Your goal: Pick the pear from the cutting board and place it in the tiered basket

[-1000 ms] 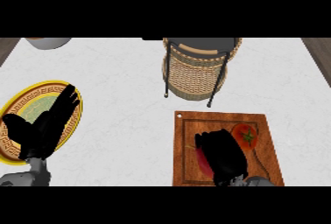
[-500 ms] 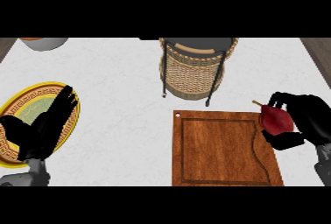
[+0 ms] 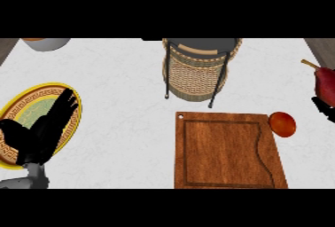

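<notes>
One dark red pear [image 3: 324, 82], stem up, shows at the right edge of the head view, well off the single wooden cutting board [image 3: 226, 153], with only a sliver of the right hand [image 3: 323, 107] just beneath it, so I cannot tell how its fingers stand. One round orange-red fruit [image 3: 282, 124] lies just beside the board's right edge, and one woven tiered basket [image 3: 196, 73] on dark wire legs stands behind the board, its contents hidden. The left hand [image 3: 42, 131] rests open, fingers straight and together, over the one yellow patterned plate [image 3: 20, 111], and a small bowl [image 3: 44, 43] sits at the far left corner.

Red pear [image 3: 325, 83] at right edge
</notes>
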Tool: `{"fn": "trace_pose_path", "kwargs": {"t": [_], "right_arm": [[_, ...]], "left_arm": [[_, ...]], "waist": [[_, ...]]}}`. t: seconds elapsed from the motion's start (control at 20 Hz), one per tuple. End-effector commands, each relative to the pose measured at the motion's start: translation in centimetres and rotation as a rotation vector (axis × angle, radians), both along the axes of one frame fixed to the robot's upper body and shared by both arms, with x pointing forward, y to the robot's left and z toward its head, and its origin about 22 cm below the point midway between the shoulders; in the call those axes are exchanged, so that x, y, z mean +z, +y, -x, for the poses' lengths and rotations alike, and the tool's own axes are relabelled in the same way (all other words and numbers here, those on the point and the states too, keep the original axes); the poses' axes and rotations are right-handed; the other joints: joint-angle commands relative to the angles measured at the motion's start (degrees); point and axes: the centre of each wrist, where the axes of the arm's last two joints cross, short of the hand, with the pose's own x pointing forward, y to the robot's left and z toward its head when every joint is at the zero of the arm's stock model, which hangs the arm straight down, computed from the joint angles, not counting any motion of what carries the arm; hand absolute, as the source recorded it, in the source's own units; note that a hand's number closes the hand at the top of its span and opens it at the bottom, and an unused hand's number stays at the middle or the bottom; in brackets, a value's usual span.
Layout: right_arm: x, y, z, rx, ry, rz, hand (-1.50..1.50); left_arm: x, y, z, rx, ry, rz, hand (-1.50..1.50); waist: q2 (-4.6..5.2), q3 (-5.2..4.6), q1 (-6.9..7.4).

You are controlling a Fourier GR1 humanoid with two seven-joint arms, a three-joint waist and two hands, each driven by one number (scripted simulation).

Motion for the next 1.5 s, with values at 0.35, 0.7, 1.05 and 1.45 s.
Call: {"fn": "trace_pose_path", "kwargs": {"t": [0.35, 0.7, 1.05, 1.45], "right_arm": [[8.4, 5.3, -0.1, 0.175, 0.009, -0.076, 1.5], [9.7, 12.9, -2.8, 0.217, 0.027, -0.114, 1.5], [10.8, 19.9, -4.6, 0.195, 0.053, -0.11, 1.5], [10.0, 23.2, -7.7, 0.167, 0.157, -0.105, 1.5]], "left_arm": [[-0.4, -1.2, -0.5, -0.007, 0.001, 0.002, 0.0], [0.4, -1.0, -1.5, -0.011, -0.007, 0.006, 0.0], [1.9, -0.4, -0.4, -0.011, 0.004, 0.003, 0.0], [-1.0, 0.0, -0.2, -0.035, -0.011, 0.008, 0.0]], "waist": [[-0.04, -0.16, 0.52], [0.13, -0.15, 1.15], [0.04, -0.13, 1.27], [0.19, -0.15, 1.14]]}}
